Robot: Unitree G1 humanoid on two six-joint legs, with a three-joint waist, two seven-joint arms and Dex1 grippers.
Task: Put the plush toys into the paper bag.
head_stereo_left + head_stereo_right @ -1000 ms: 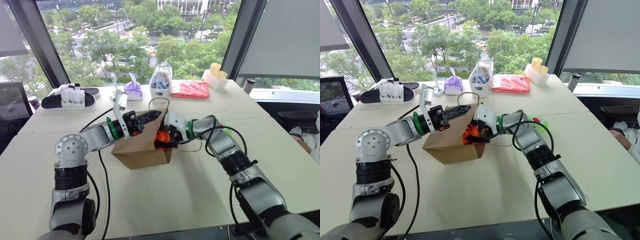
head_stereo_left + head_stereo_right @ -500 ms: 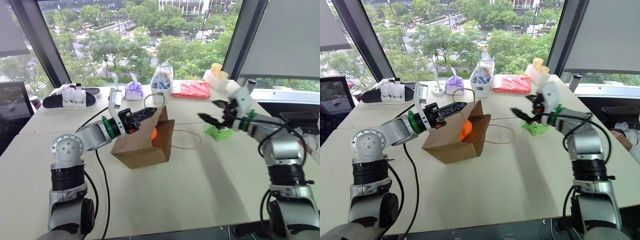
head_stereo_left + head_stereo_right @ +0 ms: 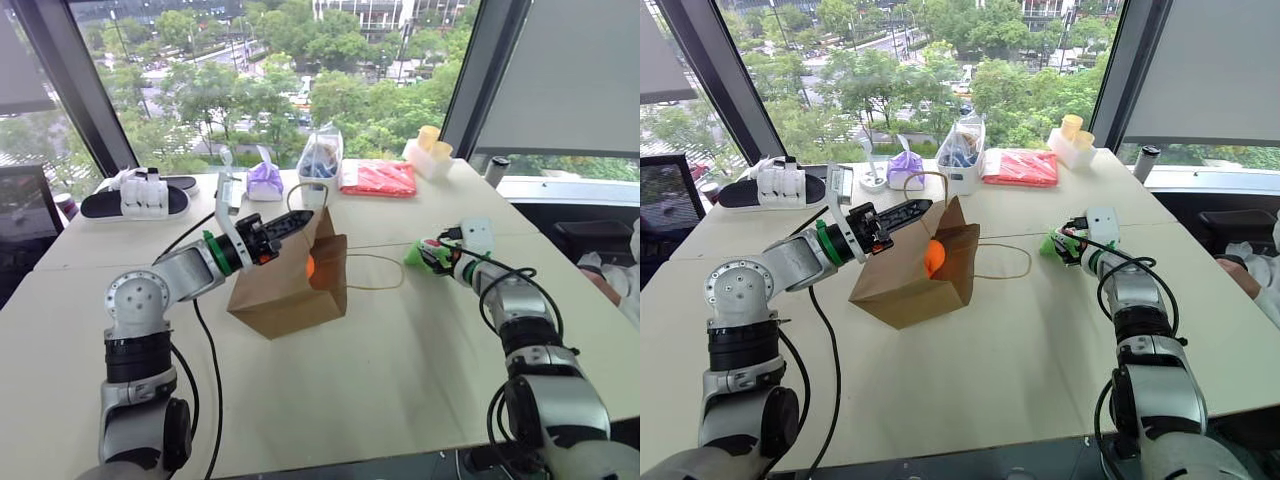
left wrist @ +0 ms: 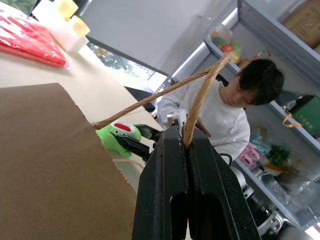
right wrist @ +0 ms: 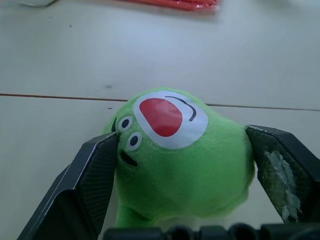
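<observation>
The brown paper bag [image 3: 285,295] stands at the table's middle with its mouth facing right. My left gripper [image 3: 300,225] is shut on its upper loop handle [image 4: 200,95] and holds the mouth up. The orange plush toy [image 3: 310,267] shows inside the bag's opening. To the right of the bag, the green plush toy [image 5: 180,160] lies on the table, red mouth up. My right gripper [image 3: 432,256] is low at the table, open, with one finger on each side of the green toy and close against it.
The bag's second loop handle [image 3: 380,272] lies on the table toward the green toy. At the back stand a purple pouch [image 3: 265,180], a clear plastic bag [image 3: 322,160], a red packet [image 3: 380,178] and yellow cups [image 3: 430,150]. A person [image 4: 235,110] sits beyond the right edge.
My right gripper came out of the bag, leaving the orange toy inside, then swung right and down until its fingers flank the green toy. The left gripper kept its hold on the handle.
</observation>
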